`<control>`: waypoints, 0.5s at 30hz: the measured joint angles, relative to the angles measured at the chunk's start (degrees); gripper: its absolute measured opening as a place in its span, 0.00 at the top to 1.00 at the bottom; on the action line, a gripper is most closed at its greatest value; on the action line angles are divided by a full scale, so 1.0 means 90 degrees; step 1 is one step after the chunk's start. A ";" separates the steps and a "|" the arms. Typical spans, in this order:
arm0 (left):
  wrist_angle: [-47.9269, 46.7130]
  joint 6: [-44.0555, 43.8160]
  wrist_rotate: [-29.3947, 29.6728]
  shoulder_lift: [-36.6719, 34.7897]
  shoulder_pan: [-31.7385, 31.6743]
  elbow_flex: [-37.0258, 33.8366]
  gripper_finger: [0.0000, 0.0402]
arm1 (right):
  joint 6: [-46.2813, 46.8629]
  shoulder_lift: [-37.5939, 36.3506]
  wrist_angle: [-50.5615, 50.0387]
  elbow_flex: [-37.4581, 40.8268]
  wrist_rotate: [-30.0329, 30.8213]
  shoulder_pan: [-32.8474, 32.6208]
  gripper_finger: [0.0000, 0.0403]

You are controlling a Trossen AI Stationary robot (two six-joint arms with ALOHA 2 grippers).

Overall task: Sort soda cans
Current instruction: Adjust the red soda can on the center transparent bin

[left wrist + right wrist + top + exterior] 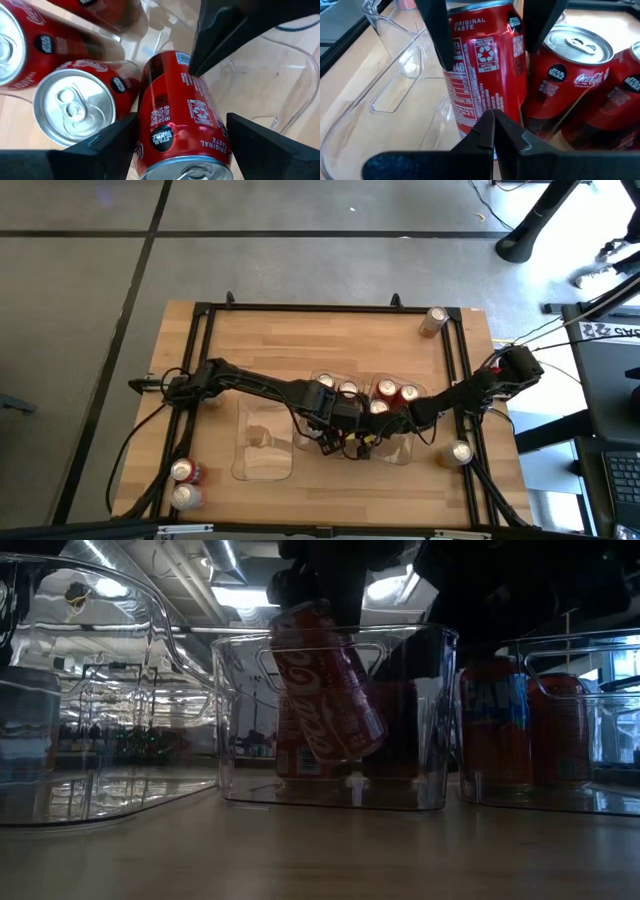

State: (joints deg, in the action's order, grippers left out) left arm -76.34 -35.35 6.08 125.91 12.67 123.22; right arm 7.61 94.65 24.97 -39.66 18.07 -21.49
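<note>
- Wooden planks, pale and grained, make the bench (pixel 260 340) in the high view, framed by black rails.
- Three clear plastic trays sit side by side mid-bench: the left tray (pixel 262 442) has nothing inside, the middle tray (pixel 338 420) holds two silver-topped cans at its far end, and the right tray (pixel 398 425) holds three red-rimmed cans.
- Both dark arms meet over the middle tray; the left claw (pixel 335 442) is at its near end and the right claw (pixel 378 432) is just beside it.
- Loose cans stand on the bench: two at the near left corner (pixel 184 484), a copper-toned can at the far right (pixel 433 321), and one near the right edge (pixel 459 452).
- Low view: a glossy red can (pixel 328 680) hangs tilted inside the transparent, round-cornered middle tray, its bottom clear of the tray floor.
- An orange can (pixel 497 726) stands upright in the right tray.
- Left wrist view: the left claw (pixel 181 145) grips the red can (pixel 182 117) across its smooth printed body, a dark finger (pixel 107 147) on each side; another can with a brushed silver top (pixel 74 107) lies beside it.
- Right wrist view: the right claw (pixel 495 131) is closed with nothing in it, its tips pressed together just in front of the held red can (pixel 485 65); an upright red can (pixel 565 80) stands next to that.
</note>
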 joint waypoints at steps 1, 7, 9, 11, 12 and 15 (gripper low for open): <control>0.0021 0.0004 0.0035 0.0000 0.0000 0.0000 0.31 | 0.0031 0.0002 0.0013 0.0002 -0.0046 0.0013 0.99; 0.0111 0.0105 0.0201 0.0000 0.0002 0.0000 0.31 | 0.0210 0.0012 0.0112 0.0010 -0.0428 0.0123 0.99; 0.0162 0.0114 0.0277 0.0000 0.0000 0.0000 0.31 | 0.0304 0.0014 0.0109 0.0010 -0.0490 0.0193 0.99; 0.0276 0.0128 0.0365 -0.0002 -0.0002 0.0000 0.31 | 0.0356 0.0015 0.0110 0.0011 -0.0579 0.0200 0.99; 0.0307 0.0146 0.0379 -0.0002 -0.0006 0.0000 0.31 | 0.0367 0.0015 0.0110 0.0012 -0.0579 0.0201 0.99; 0.0304 0.0148 0.0414 -0.0009 -0.0010 0.0000 0.31 | 0.0341 0.0018 0.0176 0.0015 -0.0576 0.0199 0.99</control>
State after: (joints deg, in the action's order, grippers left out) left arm -73.60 -34.02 9.81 125.83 12.58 123.22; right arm 10.68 94.81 26.55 -39.53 12.88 -19.70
